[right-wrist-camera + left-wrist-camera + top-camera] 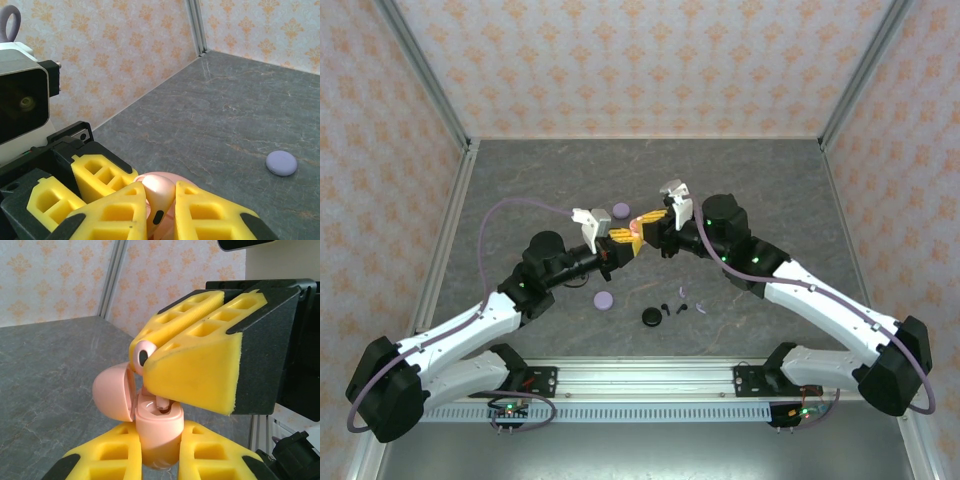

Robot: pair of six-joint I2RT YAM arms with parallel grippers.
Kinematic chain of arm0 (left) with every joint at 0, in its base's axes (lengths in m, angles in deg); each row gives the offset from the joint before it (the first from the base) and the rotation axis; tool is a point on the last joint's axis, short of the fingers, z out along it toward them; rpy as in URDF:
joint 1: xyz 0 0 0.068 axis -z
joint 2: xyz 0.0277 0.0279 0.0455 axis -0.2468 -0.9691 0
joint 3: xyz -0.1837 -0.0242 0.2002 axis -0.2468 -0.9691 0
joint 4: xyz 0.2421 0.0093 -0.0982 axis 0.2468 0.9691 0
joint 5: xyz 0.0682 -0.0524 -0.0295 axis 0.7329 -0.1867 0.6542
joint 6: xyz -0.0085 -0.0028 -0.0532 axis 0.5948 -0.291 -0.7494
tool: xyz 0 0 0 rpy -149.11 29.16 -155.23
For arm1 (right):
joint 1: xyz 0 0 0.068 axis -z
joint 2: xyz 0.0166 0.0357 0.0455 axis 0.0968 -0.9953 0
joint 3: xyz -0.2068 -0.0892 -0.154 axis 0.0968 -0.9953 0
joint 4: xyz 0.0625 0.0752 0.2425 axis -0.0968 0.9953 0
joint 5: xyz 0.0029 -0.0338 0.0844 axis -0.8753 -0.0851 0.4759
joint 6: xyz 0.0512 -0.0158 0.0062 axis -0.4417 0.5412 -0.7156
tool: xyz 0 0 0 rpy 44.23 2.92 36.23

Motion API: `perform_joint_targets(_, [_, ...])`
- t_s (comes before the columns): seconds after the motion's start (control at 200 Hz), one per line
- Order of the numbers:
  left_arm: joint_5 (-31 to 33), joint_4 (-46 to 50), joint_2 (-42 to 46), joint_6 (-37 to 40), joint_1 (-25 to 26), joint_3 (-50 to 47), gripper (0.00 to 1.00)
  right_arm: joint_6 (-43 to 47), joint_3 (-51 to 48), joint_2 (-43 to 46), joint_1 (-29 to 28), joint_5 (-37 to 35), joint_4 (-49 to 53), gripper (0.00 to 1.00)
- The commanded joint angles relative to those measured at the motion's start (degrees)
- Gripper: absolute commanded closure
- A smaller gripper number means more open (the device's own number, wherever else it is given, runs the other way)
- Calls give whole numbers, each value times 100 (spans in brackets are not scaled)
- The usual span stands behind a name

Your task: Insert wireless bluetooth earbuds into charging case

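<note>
**Item 1. Pink earbud** (144, 354). Held in the air over the middle of the surface (520, 190), directly above the open case. The right pincer (161, 212) is pressed together on it, and the rounded head shows between the yellow foam pads. I cannot tell whether the stem has reached its socket.
Handling (judged): very light, hard and glossy, so it is likely to slip or twist in soft foam. Best held across the head, leaving the stem free to enter first.

**Item 2. Pink charging case** (157, 432). Upright, with its lid (114, 392) hinged open to one side. The body is pinched by the left pincer (157, 452), just beneath the earbud.
Handling (judged): a light, smooth, rigid shell. Grip low on the base, clear of the hinge and the sockets.

**Item 3. Loose stock on the surface.**
- Lavender case (281, 162), lying beyond the pincers toward the far edge.
- Lavender disc (604, 300), toward the near edge.
- Black case (651, 317), also toward the near edge.
- Black earbud (665, 308), just beside the black case.
- Lavender earbud (701, 307), near the black earbud.
</note>
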Motion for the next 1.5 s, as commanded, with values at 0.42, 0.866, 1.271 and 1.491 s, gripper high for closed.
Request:
perform_joint_targets(0.42, [103,-181,82,76,44,163,100,150,70,-19,-31,149,264,77])
perform_joint_targets(0.866, [84,-198,87,111,49,135,100,38,765,-32,38,38,696,60])
perform_joint_targets(1.271, [193,-409,348,412,50,-2,100,-392,1513,-168,682,699,1885,43])
perform_joint_targets(1.491, [220,-348,452,890,50,254,100,-356,2231,-324,873,953,2832,29])
